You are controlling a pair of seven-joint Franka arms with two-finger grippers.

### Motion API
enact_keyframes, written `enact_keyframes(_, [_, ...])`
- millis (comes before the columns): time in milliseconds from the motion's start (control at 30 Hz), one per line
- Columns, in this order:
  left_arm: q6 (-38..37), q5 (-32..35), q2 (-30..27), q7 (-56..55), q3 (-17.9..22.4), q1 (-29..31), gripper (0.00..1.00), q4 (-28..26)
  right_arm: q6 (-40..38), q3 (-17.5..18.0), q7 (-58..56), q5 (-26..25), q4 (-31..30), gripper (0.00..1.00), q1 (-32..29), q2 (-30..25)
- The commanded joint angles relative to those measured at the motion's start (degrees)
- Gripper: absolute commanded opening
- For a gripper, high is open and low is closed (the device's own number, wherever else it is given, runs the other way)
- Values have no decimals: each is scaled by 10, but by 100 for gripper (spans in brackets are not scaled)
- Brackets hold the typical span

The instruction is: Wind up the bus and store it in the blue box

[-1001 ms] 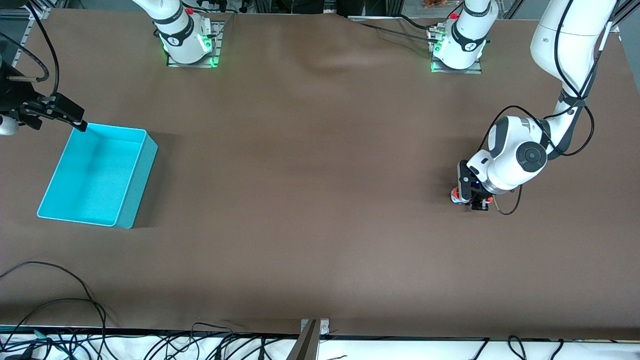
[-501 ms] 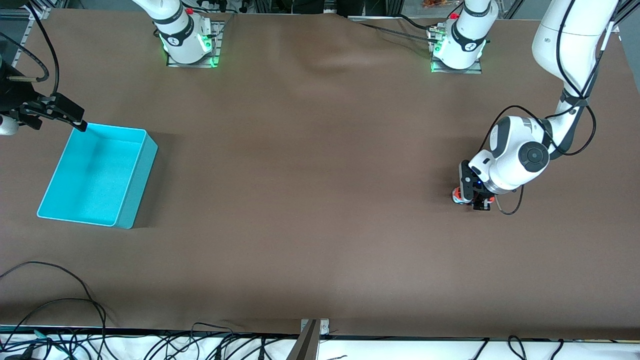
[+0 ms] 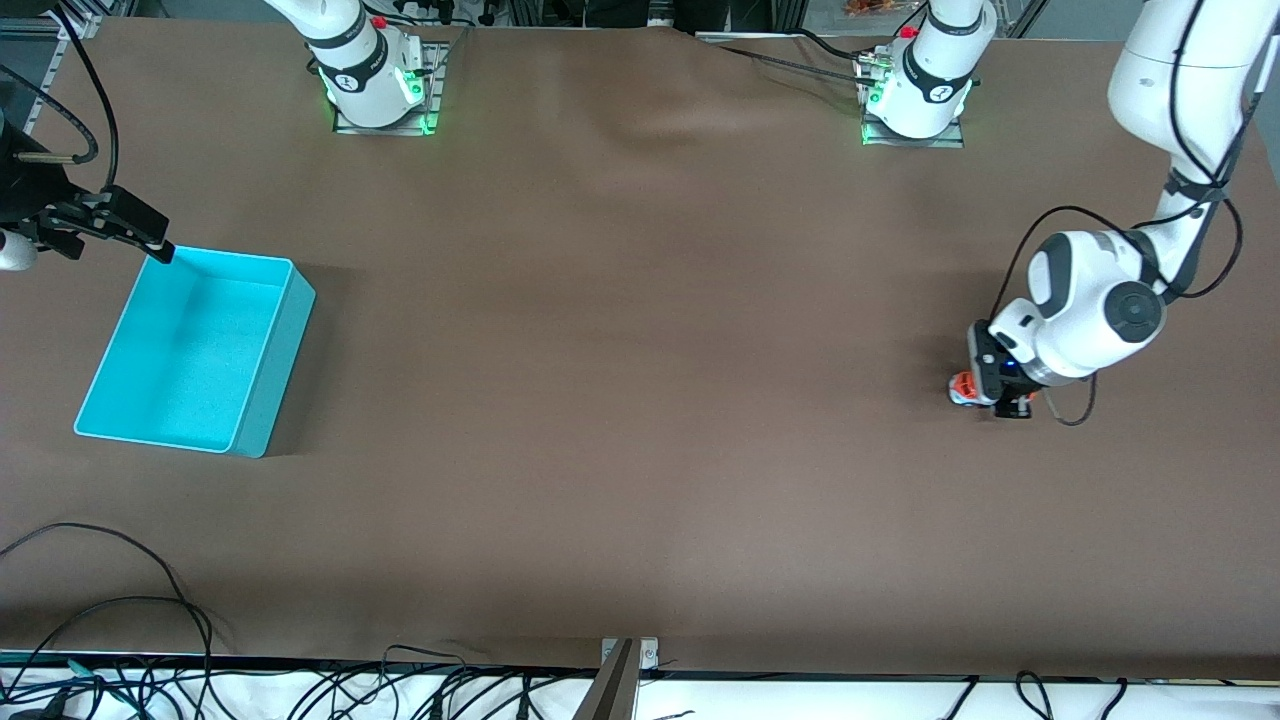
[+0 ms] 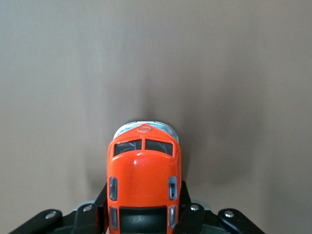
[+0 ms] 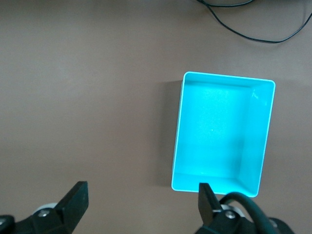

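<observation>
While the left end effector (image 3: 985, 395) pinches the bus (image 3: 961, 386) at its sides, low on the tabletop (image 3: 640, 400) toward the left arm's end, the blue box (image 3: 262, 385) sits well apart, toward the right arm's end, w/ nothing in it.

Right end effector (image 5: 141, 204): fingers spread wide, nothing held, hovering near the box's corner; arm waits.

Risks, as judged:
- Grip sits toward the bus's rear; it could pivot or slip when dragged for winding.
- Long carry to the box; a loose pinch may drop it.
- Wheels may skid on the cloth, so no winding.

Views: left wrist view shows bus roof, windows (image 4: 143, 145) and the pinch; front view barely shows the bus. Right wrist view shows the box interior.
</observation>
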Motion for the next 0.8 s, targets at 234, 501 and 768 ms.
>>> enact_keyframes(234, [6, 3, 20, 111, -4, 94, 20, -14, -7, 0, -8, 8, 15, 100, -1, 5])
enact_keyframes(501, [6, 3, 26, 140, -4, 123, 21, -6, -7, 0, -8, 8, 15, 100, -1, 5])
enact_keyframes(768, [6, 4, 34, 157, -4, 133, 21, 6, -6, 0, -7, 8, 15, 100, -1, 5])
